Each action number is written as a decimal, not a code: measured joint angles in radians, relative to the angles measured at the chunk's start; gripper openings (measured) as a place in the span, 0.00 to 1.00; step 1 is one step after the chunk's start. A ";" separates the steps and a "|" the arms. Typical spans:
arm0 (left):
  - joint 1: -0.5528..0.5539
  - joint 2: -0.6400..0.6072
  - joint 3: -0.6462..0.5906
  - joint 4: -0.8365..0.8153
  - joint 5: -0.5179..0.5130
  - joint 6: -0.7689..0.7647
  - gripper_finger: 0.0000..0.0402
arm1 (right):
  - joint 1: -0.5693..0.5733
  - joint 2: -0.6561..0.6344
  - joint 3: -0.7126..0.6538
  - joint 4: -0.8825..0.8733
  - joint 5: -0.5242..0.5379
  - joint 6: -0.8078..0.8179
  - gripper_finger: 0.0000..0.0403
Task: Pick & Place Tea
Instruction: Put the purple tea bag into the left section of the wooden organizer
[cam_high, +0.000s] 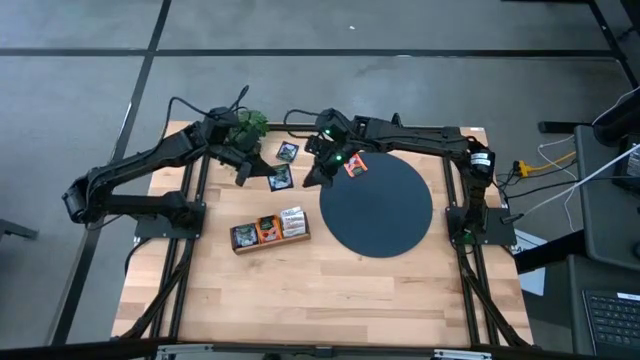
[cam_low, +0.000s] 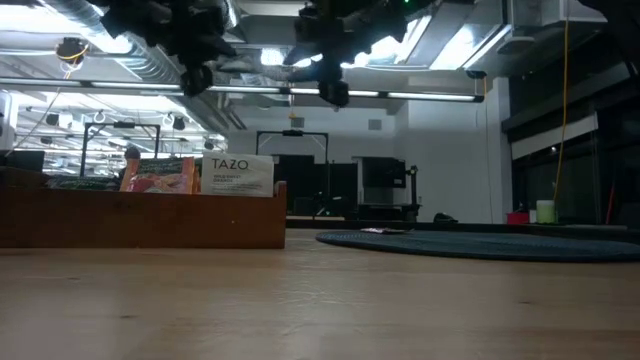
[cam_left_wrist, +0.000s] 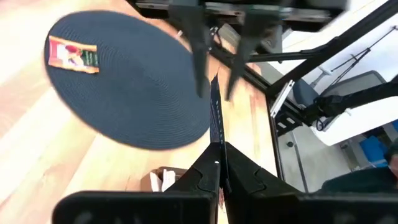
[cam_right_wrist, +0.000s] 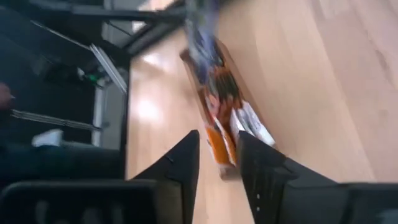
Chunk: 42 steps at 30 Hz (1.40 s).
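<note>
**Clerk:** Item: tea, small flat sachets. Where are they?

**Keeper:** Held sachet (cam_left_wrist: 216, 115): dark, seen edge-on, pinched in the left tool (cam_left_wrist: 217, 148) above the surface (cam_high: 300, 290), short of the dark disc (cam_high: 385, 215). Red sachet (cam_high: 355, 165): flat on the disc's far edge. One loose sachet (cam_high: 287, 152), dark, on the bare wood between the arms. The rest stand on edge in the wooden tray (cam_low: 140, 228).

**Clerk:** Handling?

**Keeper:** By the look, paper-light, thin and limp. It should bend rather than break, and may slide on wood or flutter when let go. Best taken by one edge or across the flat faces, well in from a corner, so that it does not pivot.

**Clerk:** Tools?

**Keeper:** Left tool: jaws fully closed, the held sachet clamped at its lower edge, the rest projecting beyond the tips. Right tool (cam_right_wrist: 217, 155): narrow gap between its fingers, nothing in it, touching nothing visible. It hangs over the disc's edge beside the red sachet.
</note>
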 joint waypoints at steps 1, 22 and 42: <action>0.000 -0.019 0.000 -0.010 0.000 0.000 0.01 | 0.000 -0.007 0.001 -0.025 0.014 -0.024 0.28; -0.572 -0.476 -0.169 -0.253 -0.605 -0.420 0.01 | -0.021 -0.091 0.001 -0.225 0.224 -0.181 0.30; -1.169 -0.472 -0.434 -0.245 -1.116 -0.850 0.01 | -0.038 -0.091 0.001 -0.255 0.258 -0.182 0.30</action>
